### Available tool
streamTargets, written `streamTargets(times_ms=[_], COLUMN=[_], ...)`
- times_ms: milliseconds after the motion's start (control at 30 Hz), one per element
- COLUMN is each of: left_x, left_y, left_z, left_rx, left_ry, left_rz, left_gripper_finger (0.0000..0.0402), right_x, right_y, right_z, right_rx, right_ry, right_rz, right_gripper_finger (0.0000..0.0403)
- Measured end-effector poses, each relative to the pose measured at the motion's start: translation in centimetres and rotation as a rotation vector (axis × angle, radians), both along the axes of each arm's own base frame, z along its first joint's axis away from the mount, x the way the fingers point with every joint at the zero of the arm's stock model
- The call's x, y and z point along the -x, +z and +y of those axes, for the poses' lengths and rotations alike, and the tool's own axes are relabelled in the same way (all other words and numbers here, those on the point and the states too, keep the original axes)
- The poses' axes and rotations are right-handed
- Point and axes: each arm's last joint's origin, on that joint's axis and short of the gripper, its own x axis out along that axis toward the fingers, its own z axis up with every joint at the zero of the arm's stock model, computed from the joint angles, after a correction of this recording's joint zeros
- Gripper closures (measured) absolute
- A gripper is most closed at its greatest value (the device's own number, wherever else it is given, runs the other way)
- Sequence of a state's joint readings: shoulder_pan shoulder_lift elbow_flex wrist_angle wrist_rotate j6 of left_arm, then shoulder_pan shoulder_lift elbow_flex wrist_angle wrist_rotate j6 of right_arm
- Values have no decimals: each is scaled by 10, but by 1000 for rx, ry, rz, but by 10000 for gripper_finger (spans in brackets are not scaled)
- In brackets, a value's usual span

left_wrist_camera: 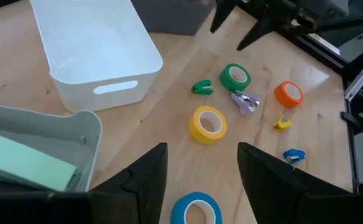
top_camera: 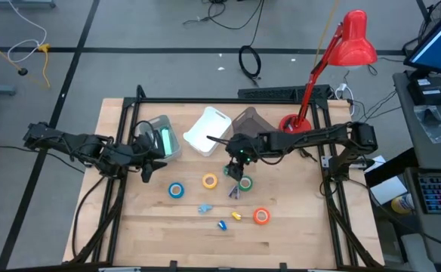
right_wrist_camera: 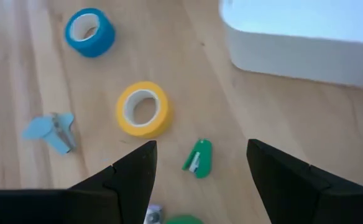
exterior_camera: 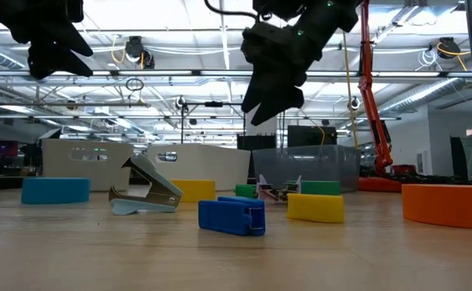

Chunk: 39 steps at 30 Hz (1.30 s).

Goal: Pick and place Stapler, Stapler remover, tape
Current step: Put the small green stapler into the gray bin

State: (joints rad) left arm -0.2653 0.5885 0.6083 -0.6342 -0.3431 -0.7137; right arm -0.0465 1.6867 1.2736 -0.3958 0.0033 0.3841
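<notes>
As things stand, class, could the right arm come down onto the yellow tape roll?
Probably yes: the right end effector hovers open near the yellow tape roll, which lies flat with bare wood around it; a small green stapler, the green tape roll and a purple staple remover lie nearby.

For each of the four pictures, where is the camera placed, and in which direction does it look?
High: above the table, looking down; both arms show.
Low: at tabletop height, looking across; both grippers hang above.
Left wrist: on the left arm, facing the white bin; own open left gripper below.
Right wrist: on the right arm, facing down; open right gripper.
Shared: both wrist views show the yellow tape.
</notes>
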Motion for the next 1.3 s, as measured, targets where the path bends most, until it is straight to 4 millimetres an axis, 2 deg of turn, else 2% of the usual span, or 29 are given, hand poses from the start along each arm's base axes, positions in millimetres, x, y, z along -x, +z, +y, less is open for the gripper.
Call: streamTargets(times_ms=[167,333,500,600,800,1067,1300], left_x=[0,-1,-1,-1,-1,-4,-8], left_y=[0,0,0,1,-3,-20,-25], left_z=[1,4,5,5,5,3,1], left_rx=[-22,-58,-81,-83,-89,-48,-37], left_ry=[0,-6,-19,-23,-34,-43,-78], left_rz=[2,7,9,8,20,11,-31], left_gripper_finger=[204,204,204,204,204,204,204], right_x=[0,-6,-24,-37,-37,-39,-39], right_y=[-1,-16,-37,-36,-49,-59,-61], right_z=[0,1,3,2,2,2,3], right_rx=[-17,-22,-9,0,-11,-34,-64], right_ry=[-17,-15,14,25,15,-14,-16], right_rz=[6,41,140,137,250,268,270], right_gripper_finger=[161,161,161,161,161,161,161])
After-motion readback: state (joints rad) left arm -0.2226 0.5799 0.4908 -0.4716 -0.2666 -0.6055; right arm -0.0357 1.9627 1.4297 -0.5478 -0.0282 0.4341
